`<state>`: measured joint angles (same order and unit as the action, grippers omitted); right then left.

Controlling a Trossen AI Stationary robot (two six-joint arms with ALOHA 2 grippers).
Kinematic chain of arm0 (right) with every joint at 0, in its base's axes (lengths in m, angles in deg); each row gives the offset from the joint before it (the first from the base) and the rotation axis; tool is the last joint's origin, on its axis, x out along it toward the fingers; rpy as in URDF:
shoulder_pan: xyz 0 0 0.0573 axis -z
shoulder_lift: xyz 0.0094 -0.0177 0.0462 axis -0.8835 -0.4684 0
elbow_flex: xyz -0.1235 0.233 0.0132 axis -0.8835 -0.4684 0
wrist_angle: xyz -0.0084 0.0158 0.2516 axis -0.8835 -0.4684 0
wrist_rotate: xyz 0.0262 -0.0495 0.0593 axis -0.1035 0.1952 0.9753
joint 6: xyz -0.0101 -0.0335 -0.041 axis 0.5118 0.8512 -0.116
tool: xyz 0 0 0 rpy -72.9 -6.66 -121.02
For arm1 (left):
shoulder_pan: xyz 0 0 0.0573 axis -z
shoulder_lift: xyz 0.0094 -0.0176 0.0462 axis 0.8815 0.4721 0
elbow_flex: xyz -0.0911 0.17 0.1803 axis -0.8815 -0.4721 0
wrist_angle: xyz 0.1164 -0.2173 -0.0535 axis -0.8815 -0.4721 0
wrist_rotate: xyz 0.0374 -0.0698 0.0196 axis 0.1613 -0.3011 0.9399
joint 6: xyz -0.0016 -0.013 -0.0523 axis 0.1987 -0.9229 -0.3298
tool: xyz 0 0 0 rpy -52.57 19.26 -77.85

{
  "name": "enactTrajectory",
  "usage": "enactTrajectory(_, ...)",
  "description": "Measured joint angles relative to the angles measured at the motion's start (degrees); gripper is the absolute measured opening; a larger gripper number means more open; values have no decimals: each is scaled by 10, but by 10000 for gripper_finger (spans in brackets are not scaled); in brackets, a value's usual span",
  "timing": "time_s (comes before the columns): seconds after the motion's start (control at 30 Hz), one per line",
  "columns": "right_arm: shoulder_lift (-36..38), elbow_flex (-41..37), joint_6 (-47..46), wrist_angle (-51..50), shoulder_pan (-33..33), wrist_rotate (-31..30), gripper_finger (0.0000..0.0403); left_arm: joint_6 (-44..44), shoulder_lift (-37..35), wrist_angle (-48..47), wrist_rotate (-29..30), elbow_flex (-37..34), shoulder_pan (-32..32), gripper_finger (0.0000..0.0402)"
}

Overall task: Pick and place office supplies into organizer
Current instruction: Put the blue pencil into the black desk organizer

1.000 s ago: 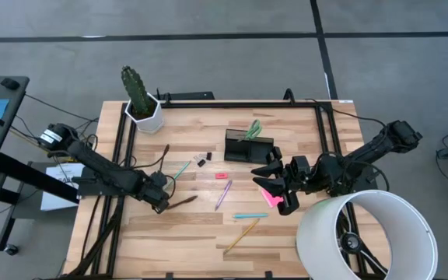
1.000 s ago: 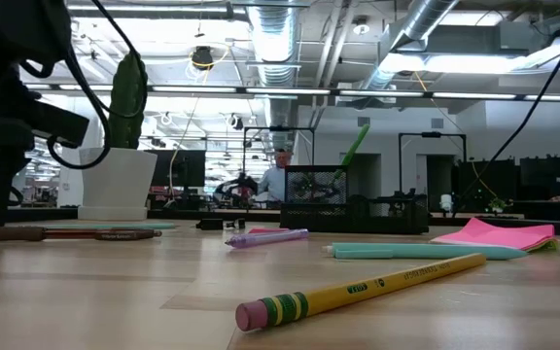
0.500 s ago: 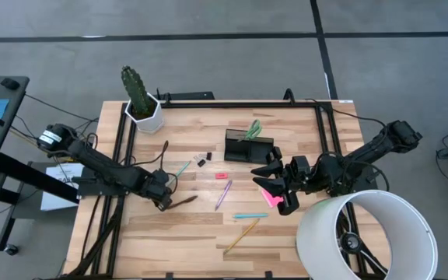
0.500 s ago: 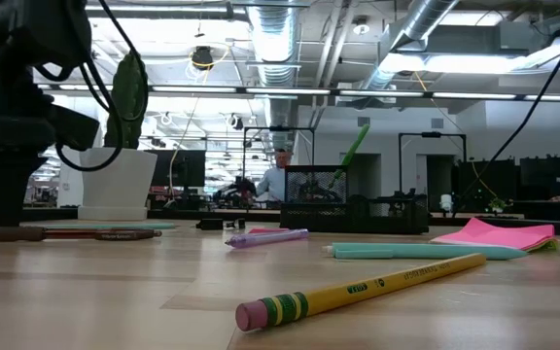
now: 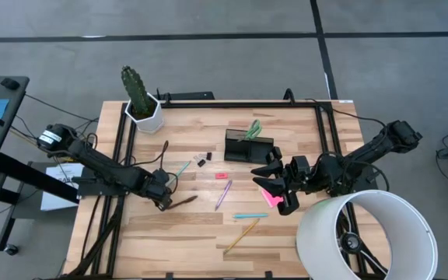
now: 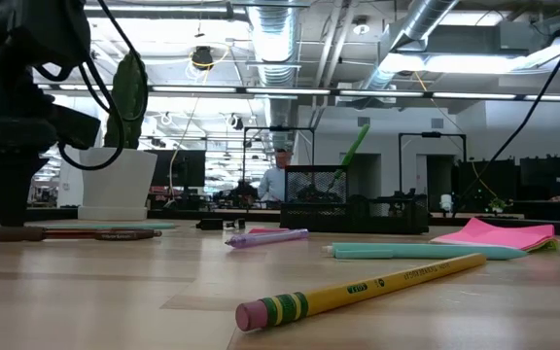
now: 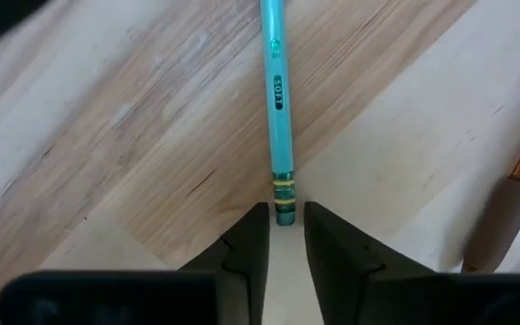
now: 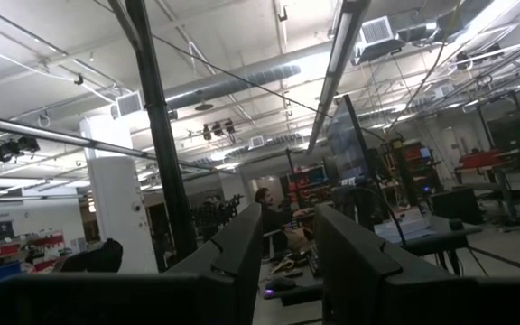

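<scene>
Left gripper [image 7: 284, 236], jaws narrowed around a teal pencil's [image 7: 276, 99] eraser end, near the table's left edge; most supplies remained outside the black mesh organizer [image 5: 248, 148].

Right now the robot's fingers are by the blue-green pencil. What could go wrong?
The left gripper has only the very end of the teal pencil between its fingers, so the pencil might swing or slip out when lifted. A brown pen lies close beside it and could get nudged. The right gripper sits near the organizer and the pink sticky-note pad, so it may block the way there.
</scene>
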<state>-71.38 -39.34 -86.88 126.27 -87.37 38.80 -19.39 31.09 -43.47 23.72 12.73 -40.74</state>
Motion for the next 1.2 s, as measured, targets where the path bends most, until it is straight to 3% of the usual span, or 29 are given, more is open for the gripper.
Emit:
enactTrajectory(0.2, 0, 0, 0, -15, -2, 2, 98, 0, 0, 2, 0, 0, -5, 11)
enactTrajectory(0.57, -28, 4, -6, -70, 1, 2, 98, 39, -3, 16, -12, 48, -6, 3)
enactTrajectory(0.7, -61, 22, -15, -70, 7, 2, 98, 67, -3, 11, 18, 98, -7, 2)
enactTrajectory(0.9, -82, 49, -15, -68, 7, 2, 98, 100, -3, -78, 48, 192, -9, 0)
enactTrajectory(1.07, -66, 82, 11, 12, -2, 1, 98, 144, -3, -206, 99, 317, -17, 0)
enactTrajectory(1.2, -30, 102, 66, 37, -19, 2, 98, 245, 5, -279, 134, 427, -60, 0)
